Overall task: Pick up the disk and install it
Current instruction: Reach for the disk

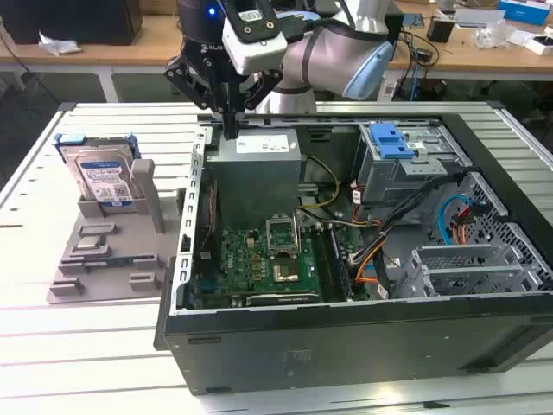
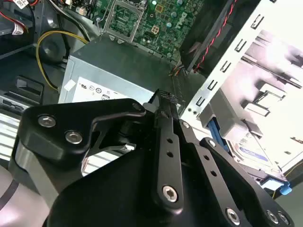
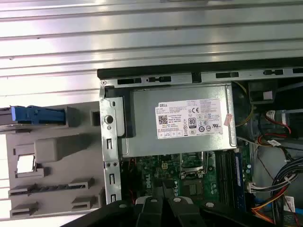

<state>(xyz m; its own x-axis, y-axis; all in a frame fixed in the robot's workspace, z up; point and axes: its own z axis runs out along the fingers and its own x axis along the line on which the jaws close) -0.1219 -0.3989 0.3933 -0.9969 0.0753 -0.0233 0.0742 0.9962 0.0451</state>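
The disk (image 1: 98,175) stands on edge in a grey holder (image 1: 108,255) on the table, at the exterior view's left, outside the computer case (image 1: 346,337). Its white label faces forward and blue rails show at its top. My gripper (image 1: 232,128) hangs shut and empty over the case's back left corner, above the power supply (image 1: 257,164) and well to the right of the disk. In the second wrist view the black fingers (image 2: 165,123) meet above the power supply (image 2: 123,61), with the disk (image 2: 253,149) off to one side. The first wrist view shows the disk's blue top edge (image 3: 38,115).
Inside the open case lie a green motherboard (image 1: 268,259), a blue bracket on a grey metal cage (image 1: 393,143) and bundles of cables (image 1: 380,251). The slatted metal table (image 1: 86,328) runs around the case. Desks with clutter stand behind.
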